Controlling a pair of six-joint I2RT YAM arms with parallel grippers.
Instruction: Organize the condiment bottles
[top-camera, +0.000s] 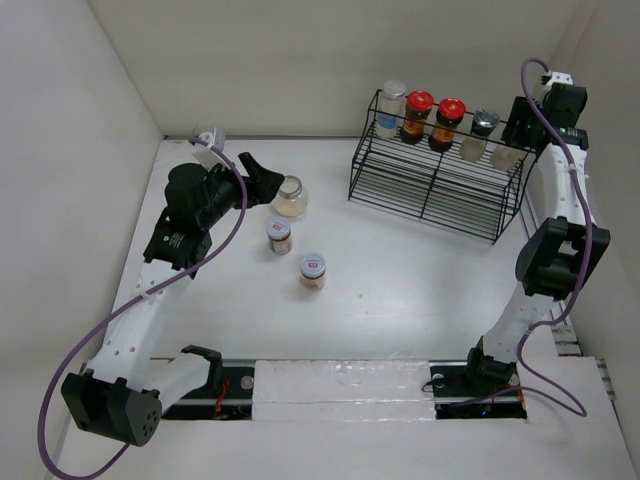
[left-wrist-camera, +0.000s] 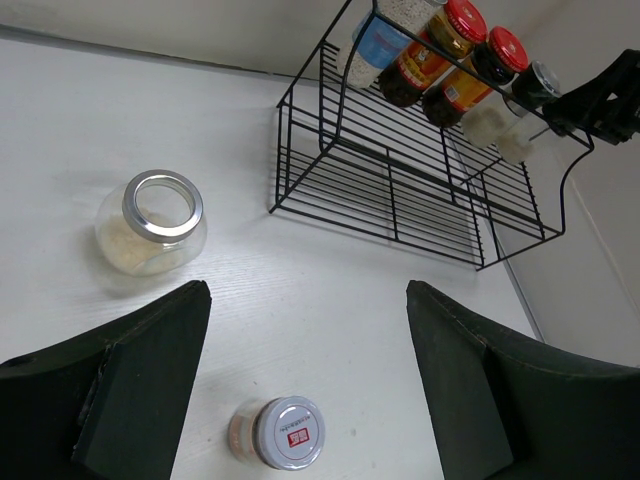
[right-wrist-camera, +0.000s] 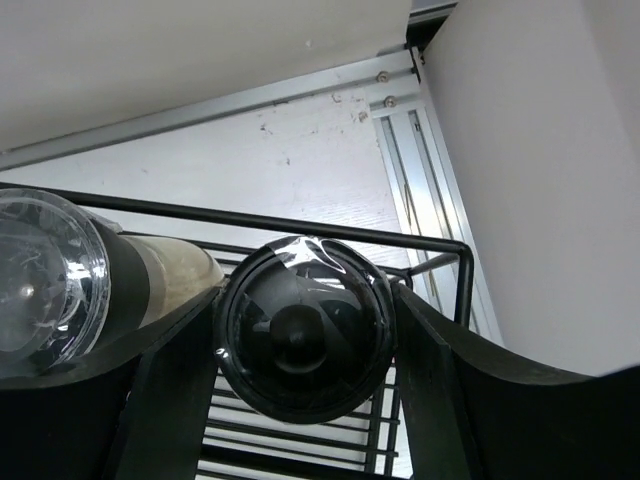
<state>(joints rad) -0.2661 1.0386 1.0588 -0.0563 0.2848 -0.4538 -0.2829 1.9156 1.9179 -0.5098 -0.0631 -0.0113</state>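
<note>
Flanking white table (top-camera: 400, 300) (white walls (top-camera: 300, 60) around): left claw (left-wrist-camera: 308, 295) wide, right claw (right-wrist-camera: 306, 295) clasping black-lidded bottle (right-wrist-camera: 300, 350).

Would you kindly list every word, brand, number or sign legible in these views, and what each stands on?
No text reads clearly in any view.
Red mark on the front white-lidded jar: too blurred.
Red mark on the rear white-lidded jar: too blurred.
Labels on the left red-capped bottle and right red-capped bottle: too small.
Blue label on the end jar: too small.
Black-capped bottle: no print shows.

6 pale jars (top-camera: 290, 197); 2 red-capped bottles (top-camera: 418, 115); 1 wire rack (top-camera: 400, 185)
</note>
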